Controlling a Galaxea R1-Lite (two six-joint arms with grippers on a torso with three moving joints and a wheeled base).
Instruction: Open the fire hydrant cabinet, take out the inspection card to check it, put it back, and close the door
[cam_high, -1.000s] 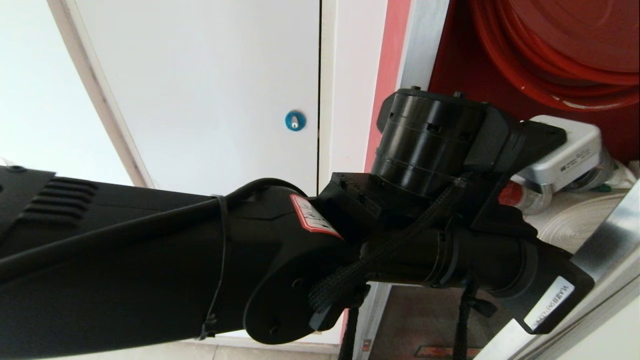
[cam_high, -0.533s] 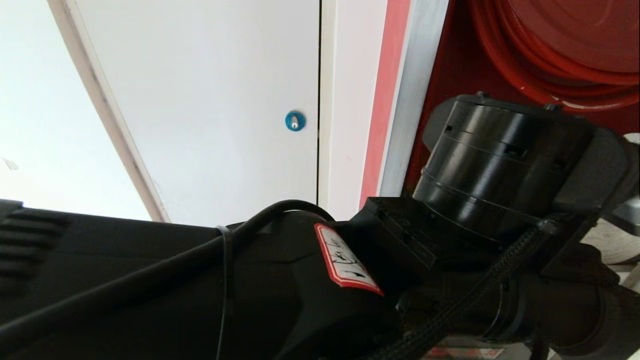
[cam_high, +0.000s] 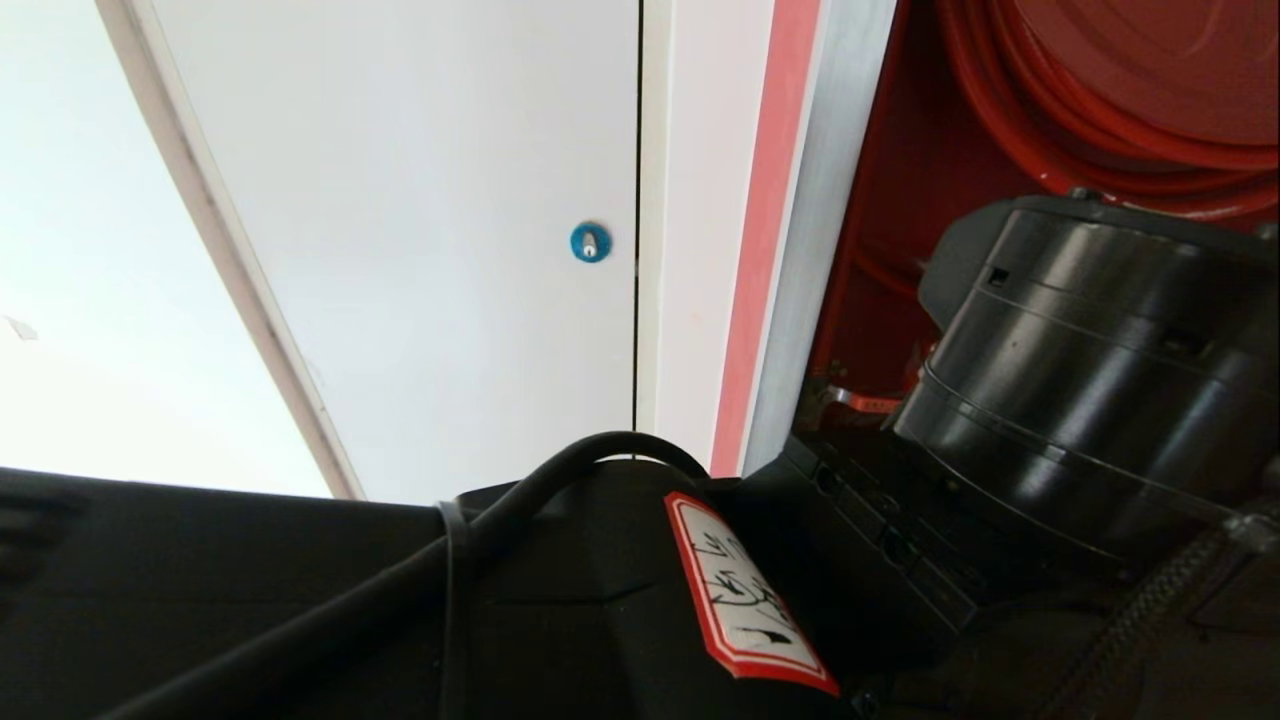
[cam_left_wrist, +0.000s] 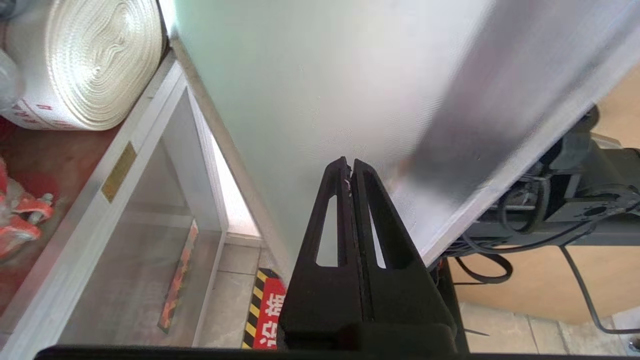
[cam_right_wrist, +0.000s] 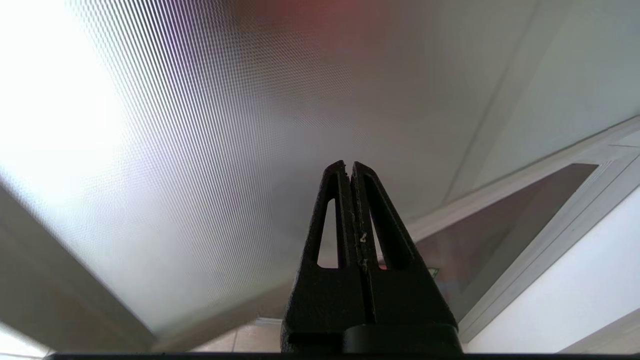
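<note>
The fire hydrant cabinet (cam_high: 826, 200) stands open at the right of the head view, its red interior and a red hose reel (cam_high: 1100, 120) showing. My left arm (cam_high: 1090, 370) reaches across in front of it. In the left wrist view my left gripper (cam_left_wrist: 348, 162) is shut and empty, its tips close up against the pale pane of the swung-out door (cam_left_wrist: 325, 75), beside the door's silver frame edge (cam_left_wrist: 505, 120). I cannot tell whether they touch. My right gripper (cam_right_wrist: 348, 165) is shut, facing a blurred pane. The inspection card is out of view.
A white hose roll (cam_left_wrist: 85, 60) lies on the cabinet shelf above the crossbar with its brass plate (cam_left_wrist: 119, 171). Below is the smaller glass door with a red strip label (cam_left_wrist: 177, 280). A white panel with a blue lock (cam_high: 590, 242) is left of the cabinet. My base and cables (cam_left_wrist: 575, 210) lie past the door's edge.
My left arm has swung to the right and lower in the head view. Its wrist now covers the hose roll and the silver valve that showed a second ago.
</note>
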